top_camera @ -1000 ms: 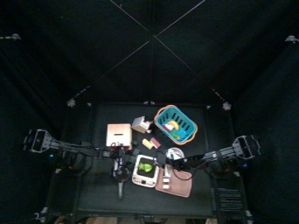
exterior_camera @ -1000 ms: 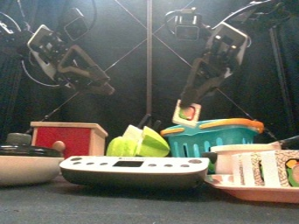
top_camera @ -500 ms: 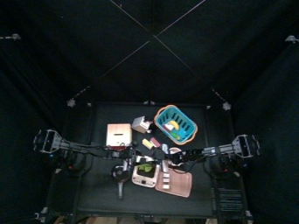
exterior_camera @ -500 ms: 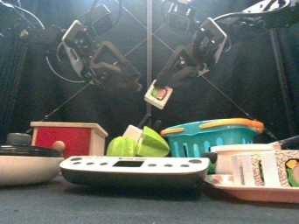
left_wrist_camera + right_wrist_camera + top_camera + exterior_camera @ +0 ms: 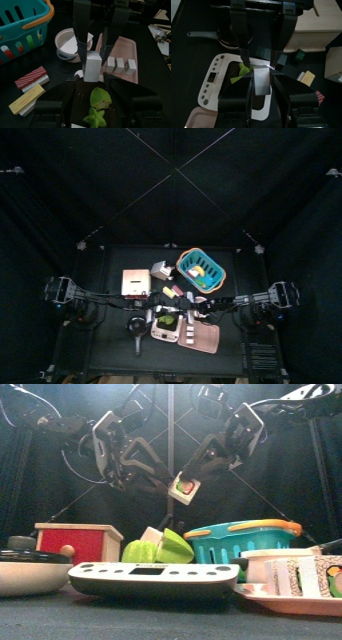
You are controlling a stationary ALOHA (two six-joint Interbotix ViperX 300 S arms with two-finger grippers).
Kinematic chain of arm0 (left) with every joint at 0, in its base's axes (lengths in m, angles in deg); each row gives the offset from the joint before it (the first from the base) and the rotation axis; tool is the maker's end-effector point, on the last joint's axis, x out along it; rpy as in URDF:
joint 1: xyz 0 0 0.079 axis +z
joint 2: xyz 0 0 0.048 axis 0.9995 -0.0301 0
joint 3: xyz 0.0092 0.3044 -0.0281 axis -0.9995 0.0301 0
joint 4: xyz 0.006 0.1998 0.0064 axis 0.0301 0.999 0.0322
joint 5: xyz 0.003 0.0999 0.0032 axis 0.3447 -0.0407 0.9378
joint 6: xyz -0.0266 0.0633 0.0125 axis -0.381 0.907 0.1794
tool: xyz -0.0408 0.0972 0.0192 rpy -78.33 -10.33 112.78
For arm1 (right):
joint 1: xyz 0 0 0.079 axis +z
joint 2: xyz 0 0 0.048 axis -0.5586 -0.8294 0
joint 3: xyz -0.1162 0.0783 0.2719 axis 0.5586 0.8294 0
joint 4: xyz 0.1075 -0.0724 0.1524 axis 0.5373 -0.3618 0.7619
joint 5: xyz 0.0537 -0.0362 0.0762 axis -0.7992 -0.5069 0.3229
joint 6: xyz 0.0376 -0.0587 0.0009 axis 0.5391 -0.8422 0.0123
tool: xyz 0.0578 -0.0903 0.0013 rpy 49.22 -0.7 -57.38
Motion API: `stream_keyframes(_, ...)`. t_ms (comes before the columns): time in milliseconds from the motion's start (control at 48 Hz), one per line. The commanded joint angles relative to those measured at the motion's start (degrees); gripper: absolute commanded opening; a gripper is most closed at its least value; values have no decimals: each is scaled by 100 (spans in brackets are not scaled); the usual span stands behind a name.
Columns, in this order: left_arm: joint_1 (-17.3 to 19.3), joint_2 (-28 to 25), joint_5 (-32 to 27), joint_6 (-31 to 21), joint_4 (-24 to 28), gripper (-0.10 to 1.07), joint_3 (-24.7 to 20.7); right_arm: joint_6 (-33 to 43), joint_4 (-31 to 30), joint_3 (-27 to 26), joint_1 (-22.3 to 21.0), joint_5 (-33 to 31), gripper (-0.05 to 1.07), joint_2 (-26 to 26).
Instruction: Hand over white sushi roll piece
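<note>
The white sushi roll piece (image 5: 185, 487) hangs in mid-air above the table's middle, its square face with a coloured centre turned to the front. My right gripper (image 5: 189, 484) is shut on it. It shows edge-on in the right wrist view (image 5: 261, 82) and in the left wrist view (image 5: 91, 67). My left gripper (image 5: 163, 481) is open, its jaws standing on either side of the piece without closing on it. In the top view the two grippers meet near the piece (image 5: 171, 310).
Under the grippers a white toy cooktop holds green pieces (image 5: 97, 102). The teal basket (image 5: 243, 539) stands behind to the right, a red box (image 5: 78, 541) to the left, a pan with a dark lid (image 5: 24, 572) at front left, and a pink tray (image 5: 203, 335) at front right.
My right gripper has carried the white piece a little further up and to the left. My left arm has swung right until its jaws reach the piece.
</note>
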Motion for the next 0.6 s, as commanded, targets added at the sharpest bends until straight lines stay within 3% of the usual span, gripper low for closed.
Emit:
stream_keyframes(0, 18, -44, 26, 9, -18, 82, -202, -9, -9, -70, -26, 35, 58, 176)
stream_keyframes(354, 97, -220, 9, 9, -158, 78, -325, -9, -9, -62, -26, 44, 58, 158)
stream_keyframes(583, 97, -211, 0, 9, -176, 52, -334, -9, -9, -44, -26, 35, 58, 158)
